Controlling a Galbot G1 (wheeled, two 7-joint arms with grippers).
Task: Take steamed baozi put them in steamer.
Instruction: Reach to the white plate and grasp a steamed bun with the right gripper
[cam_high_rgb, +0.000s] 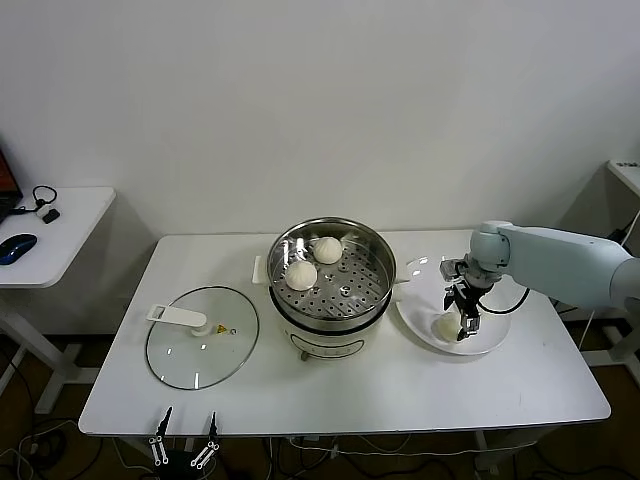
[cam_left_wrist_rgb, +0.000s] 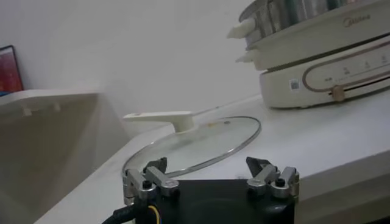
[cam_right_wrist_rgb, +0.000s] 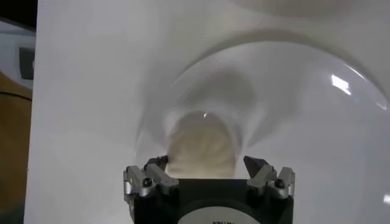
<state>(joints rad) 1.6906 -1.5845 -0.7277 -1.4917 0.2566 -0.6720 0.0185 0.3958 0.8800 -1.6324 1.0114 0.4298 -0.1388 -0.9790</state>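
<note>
- On the white table (cam_high_rgb: 350, 390), the round shiny steel steamer (cam_high_rgb: 375, 262) holds 2 pleated cream baozi (cam_high_rgb: 302, 275) on its perforated tray.
- 1 more bun (cam_right_wrist_rgb: 201, 149) lies on the flat white plate (cam_high_rgb: 492, 340), between the spread fingers of the right gripper (cam_high_rgb: 463, 322), which hangs just above it.
- Left gripper (cam_high_rgb: 184, 437), jaws apart, sits parked at the table's near edge beside the round glass lid (cam_high_rgb: 200, 345).

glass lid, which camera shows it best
The head view: the whole glass lid lies flat on the table with its white handle, left of the steamer. The left wrist view catches it at a low slant beyond the parked left end effector, with nearly all of it showing. The right wrist view does not show it.
</note>
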